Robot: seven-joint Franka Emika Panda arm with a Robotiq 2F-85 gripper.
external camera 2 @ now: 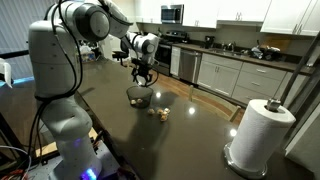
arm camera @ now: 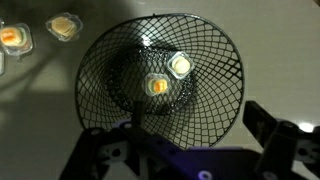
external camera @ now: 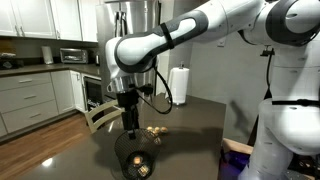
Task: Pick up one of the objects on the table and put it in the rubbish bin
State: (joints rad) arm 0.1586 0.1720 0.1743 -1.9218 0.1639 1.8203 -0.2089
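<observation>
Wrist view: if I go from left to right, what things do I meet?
Yellow piece at the edge → second yellow piece, both on the table → mesh bin, its left wall → orange-centred piece inside the bin → paler piece inside the bin.

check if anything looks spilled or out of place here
Nothing stands out. The mesh bin stands upright with two small objects inside, loose objects lie beside it on the table, and the paper towel roll is upright.
</observation>
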